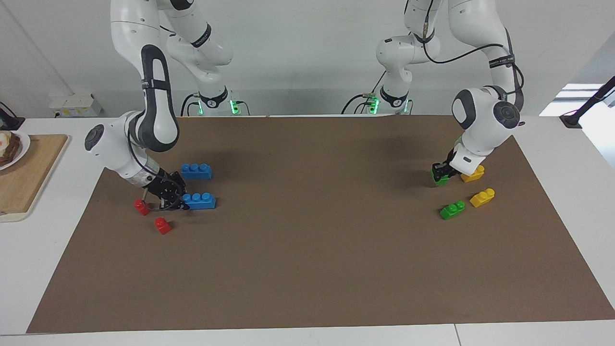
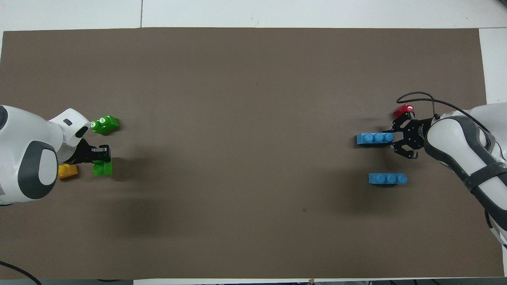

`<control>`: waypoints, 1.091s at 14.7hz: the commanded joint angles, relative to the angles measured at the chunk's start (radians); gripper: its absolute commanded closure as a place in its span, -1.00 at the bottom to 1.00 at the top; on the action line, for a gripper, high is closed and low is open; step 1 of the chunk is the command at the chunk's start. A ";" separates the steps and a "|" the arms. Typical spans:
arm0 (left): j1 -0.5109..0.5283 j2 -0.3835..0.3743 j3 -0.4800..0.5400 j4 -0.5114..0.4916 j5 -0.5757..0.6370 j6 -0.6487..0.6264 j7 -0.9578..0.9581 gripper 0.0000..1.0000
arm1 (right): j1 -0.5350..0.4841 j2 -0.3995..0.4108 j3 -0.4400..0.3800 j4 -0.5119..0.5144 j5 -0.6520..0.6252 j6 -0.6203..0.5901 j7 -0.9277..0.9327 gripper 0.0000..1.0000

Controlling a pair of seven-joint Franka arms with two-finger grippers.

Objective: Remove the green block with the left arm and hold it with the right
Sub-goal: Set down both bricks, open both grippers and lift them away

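Green plastic showed in the left gripper [image 1: 441,173], whose fingertips were closed on the green block [image 1: 440,180] low over the brown mat [image 1: 312,250] at the left arm's end of the table. In the overhead view the block [image 2: 102,168] stuck out from the side of the fingers, toward the picture's bottom edge; I could not tell its long axis or where its studs pointed, because the gripper covered its upper part. The left arm's wrist hid part of a yellow block [image 1: 474,173] just beside it. A second green block [image 1: 452,210] and another yellow block [image 1: 482,197] lay apart from these, farther from the robots. My right gripper [image 1: 178,201] was clamped on the end of a blue block [image 1: 200,201], whose long axis ran along the table's length. A second blue block [image 1: 196,171] lay nearer the robots, with two red blocks [image 1: 162,225] close by.
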 commanded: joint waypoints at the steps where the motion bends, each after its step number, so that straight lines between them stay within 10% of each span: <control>1: 0.015 0.006 -0.008 -0.040 0.015 0.053 0.028 0.77 | -0.002 -0.002 0.008 -0.008 0.007 0.022 -0.028 0.47; 3: 0.016 0.006 -0.008 -0.050 0.015 0.057 0.026 0.39 | -0.003 0.000 0.008 -0.004 0.007 0.019 -0.030 -0.46; 5: 0.016 0.006 -0.008 -0.066 0.015 0.080 0.026 0.15 | -0.003 0.001 0.008 0.006 0.007 0.010 -0.028 -0.76; 11: 0.015 -0.003 -0.008 -0.022 0.015 0.034 0.020 -1.00 | -0.006 -0.026 0.005 0.150 0.007 -0.174 0.019 -0.87; 16: 0.012 -0.035 -0.010 0.161 0.013 -0.186 0.017 -1.00 | -0.005 -0.045 0.005 0.310 -0.073 -0.294 0.038 -0.95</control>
